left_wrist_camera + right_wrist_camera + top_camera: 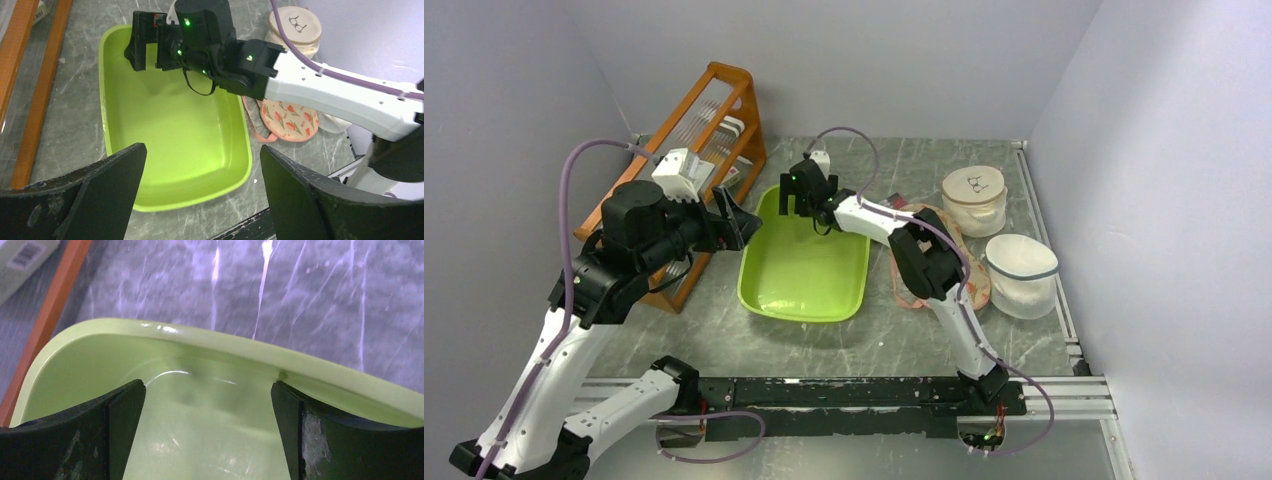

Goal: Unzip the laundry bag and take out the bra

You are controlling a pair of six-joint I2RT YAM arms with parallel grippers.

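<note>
Laundry bag [288, 119] on table [824, 345] beside green tray [804, 280] | right pincer [207, 390] wide open, empty, over tray | left pincer [201, 150] open, empty

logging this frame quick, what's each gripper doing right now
Left gripper: open, holding nothing.
Right gripper: open, holding nothing, over the green tray.

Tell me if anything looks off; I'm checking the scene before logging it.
Nothing is spilled or broken. One oddity: the green tray is empty and no bra is plainly visible anywhere, while the laundry bag lies beside it, partly under the right arm.
</note>
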